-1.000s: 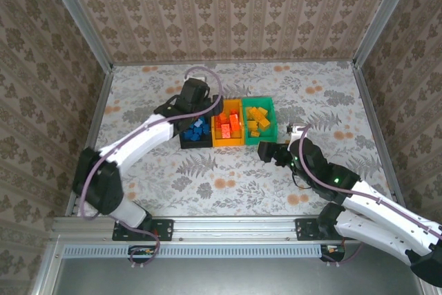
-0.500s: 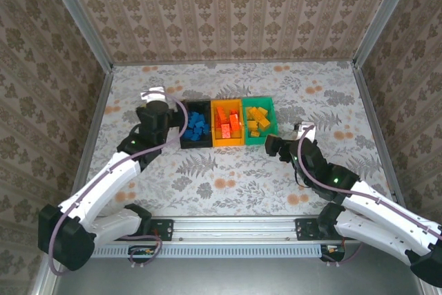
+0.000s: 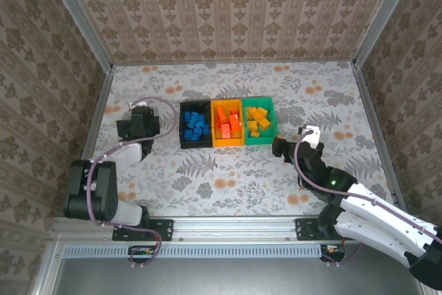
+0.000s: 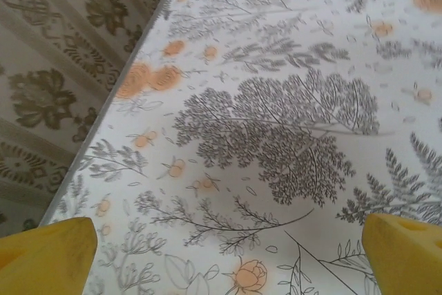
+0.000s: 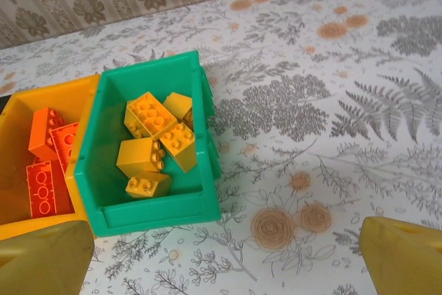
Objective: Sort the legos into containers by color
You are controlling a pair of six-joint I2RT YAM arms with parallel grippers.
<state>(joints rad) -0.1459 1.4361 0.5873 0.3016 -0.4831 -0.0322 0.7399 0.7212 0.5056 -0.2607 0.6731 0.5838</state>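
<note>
Three bins stand side by side mid-table. The black bin (image 3: 185, 140) holds blue legos (image 3: 196, 126). Red-orange legos (image 3: 227, 124) fill the orange-yellow bin (image 3: 228, 142), and yellow-orange legos (image 3: 257, 119) lie in the green bin (image 3: 261, 139). My left gripper (image 3: 138, 128) hangs left of the black bin, open over bare patterned tabletop (image 4: 224, 267). My right gripper (image 3: 281, 147) sits just right of the green bin's near corner, open with nothing between its fingers (image 5: 224, 260). The right wrist view shows the green bin (image 5: 155, 213), its yellow-orange legos (image 5: 155, 136) and the red-orange legos (image 5: 48, 170).
Wallpapered walls (image 3: 228, 12) with metal rails enclose the floral table (image 3: 228, 177). The left wall's base (image 4: 103, 129) runs close beside my left gripper. Open floor lies in front of the bins and to their right (image 5: 331, 122).
My left arm has pulled away from above the black bin, swinging left and back toward the wall. My right gripper has drifted slightly right and away from the green bin.
</note>
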